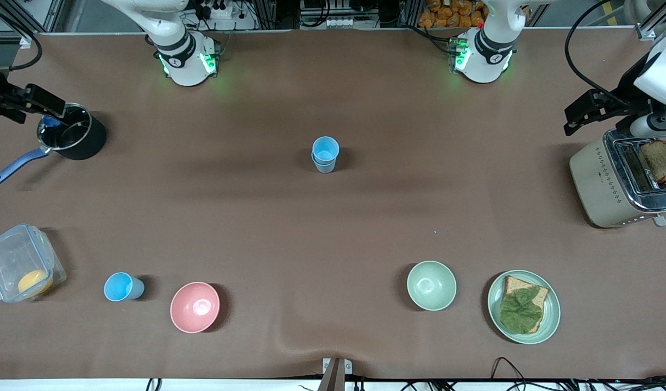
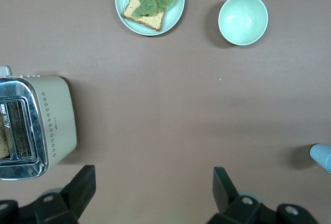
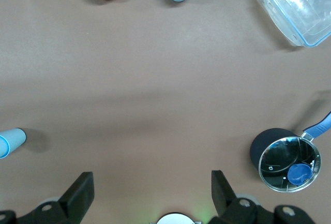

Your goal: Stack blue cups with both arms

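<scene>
Left tool [image 2: 150, 195] hung spread over the toaster [image 1: 621, 182] at one desk [image 1: 333, 228] end; right tool [image 3: 150, 195] spread over the saucepan [image 1: 72, 133]; blue cups [image 1: 325, 153] stood stacked mid-desk.

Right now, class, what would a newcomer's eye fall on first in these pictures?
The two blue cups stand nested in mid-table. A toaster with toast in its slot sits at the left arm's end, under the open left hand. The open right hand hangs by a lidded black saucepan.
</scene>
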Action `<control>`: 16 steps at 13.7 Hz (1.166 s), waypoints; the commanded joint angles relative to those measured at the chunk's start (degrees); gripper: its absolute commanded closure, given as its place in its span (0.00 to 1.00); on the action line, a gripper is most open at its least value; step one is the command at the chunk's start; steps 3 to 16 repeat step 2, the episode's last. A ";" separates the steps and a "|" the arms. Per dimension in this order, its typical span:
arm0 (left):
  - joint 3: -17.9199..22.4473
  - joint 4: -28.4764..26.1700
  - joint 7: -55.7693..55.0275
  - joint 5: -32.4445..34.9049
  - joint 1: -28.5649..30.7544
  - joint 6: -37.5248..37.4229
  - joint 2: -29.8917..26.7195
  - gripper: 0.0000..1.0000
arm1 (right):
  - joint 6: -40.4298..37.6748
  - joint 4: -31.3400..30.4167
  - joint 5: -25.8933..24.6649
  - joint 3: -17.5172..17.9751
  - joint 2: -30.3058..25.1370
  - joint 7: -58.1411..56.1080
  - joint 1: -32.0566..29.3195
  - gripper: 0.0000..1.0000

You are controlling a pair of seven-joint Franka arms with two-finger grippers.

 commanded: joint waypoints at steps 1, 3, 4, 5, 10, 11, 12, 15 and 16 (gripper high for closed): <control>0.18 1.98 1.29 -0.54 -0.34 -1.49 0.90 0.00 | -0.64 1.32 -1.11 1.45 0.44 -1.75 -1.40 0.00; 0.18 1.98 1.29 -0.54 -0.34 -1.49 0.90 0.00 | -0.64 1.32 -1.11 1.36 0.44 -2.63 -1.49 0.00; 0.18 1.98 1.29 -0.54 -0.34 -1.49 0.90 0.00 | -0.64 1.32 -1.11 1.36 0.44 -2.63 -1.49 0.00; 0.18 1.98 1.29 -0.54 -0.34 -1.49 0.90 0.00 | -0.64 1.32 -1.11 1.36 0.44 -2.63 -1.49 0.00; 0.18 1.98 1.29 -0.54 -0.34 -1.49 0.90 0.00 | -0.64 1.32 -1.11 1.36 0.44 -2.63 -1.49 0.00; 0.18 1.98 1.29 -0.54 -0.34 -1.49 0.90 0.00 | -0.64 1.32 -1.11 1.36 0.44 -2.63 -1.49 0.00; 0.18 1.98 1.29 -0.54 -0.34 -1.49 0.90 0.00 | -0.64 1.32 -1.11 1.36 0.44 -2.63 -1.49 0.00; 0.18 1.98 1.29 -0.54 -0.34 -1.49 0.90 0.00 | -0.64 1.32 -1.11 1.36 0.44 -2.63 -1.49 0.00; 0.18 1.98 1.29 -0.54 -0.34 -1.49 0.90 0.00 | -0.64 1.32 -1.11 1.36 0.44 -2.63 -1.49 0.00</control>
